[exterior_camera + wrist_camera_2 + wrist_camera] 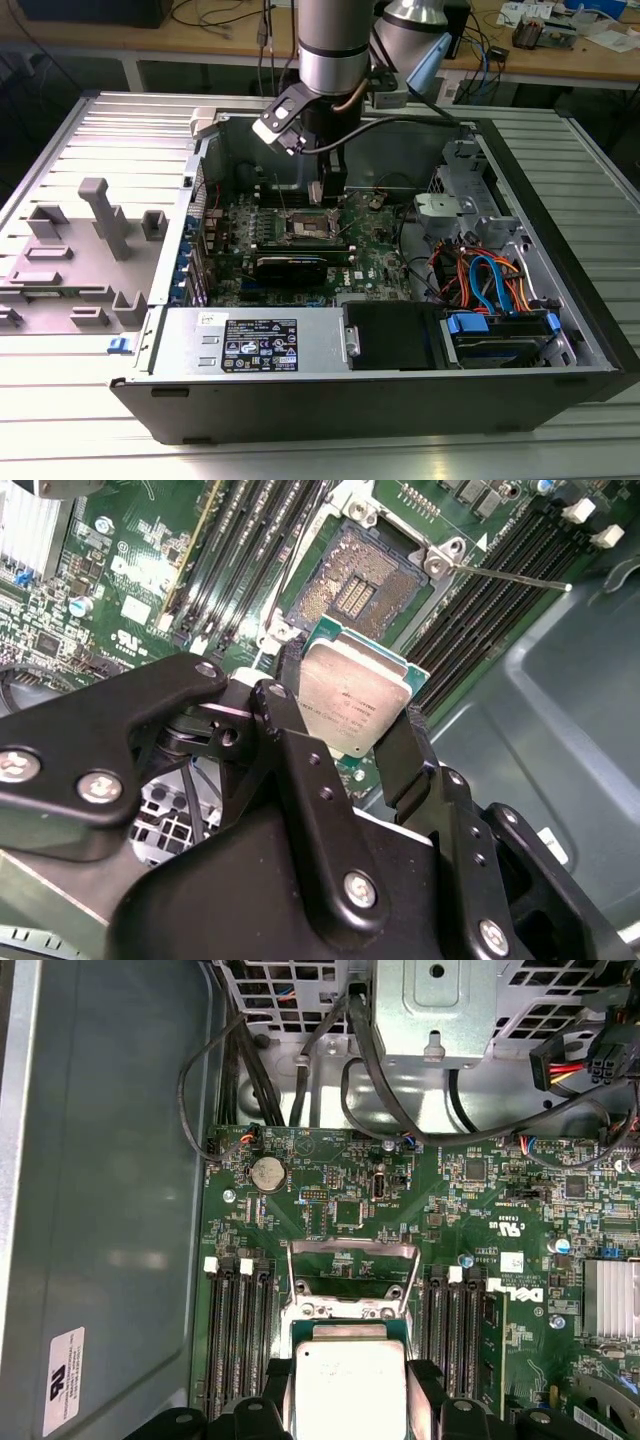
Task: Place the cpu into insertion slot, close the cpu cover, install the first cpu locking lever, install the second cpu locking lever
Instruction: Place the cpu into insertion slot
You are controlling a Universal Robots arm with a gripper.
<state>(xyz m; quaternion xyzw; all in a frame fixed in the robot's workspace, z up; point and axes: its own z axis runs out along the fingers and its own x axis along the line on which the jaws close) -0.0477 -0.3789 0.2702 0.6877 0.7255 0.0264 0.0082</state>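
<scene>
Hovering just above the open insertion slot (350, 585), the gripper (347, 720) is clamped on the cpu (352, 685) by two opposite edges; the chip is not yet seated; the cpu cover (350, 1248) stands swung up beside the socket; one locking lever (510, 577) juts free, unlatched; all four steps, I judge, remain undone.

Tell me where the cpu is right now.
In both wrist views the cpu is clamped in the gripper, held off the green board close to the open socket, not yet seated in it.
</scene>
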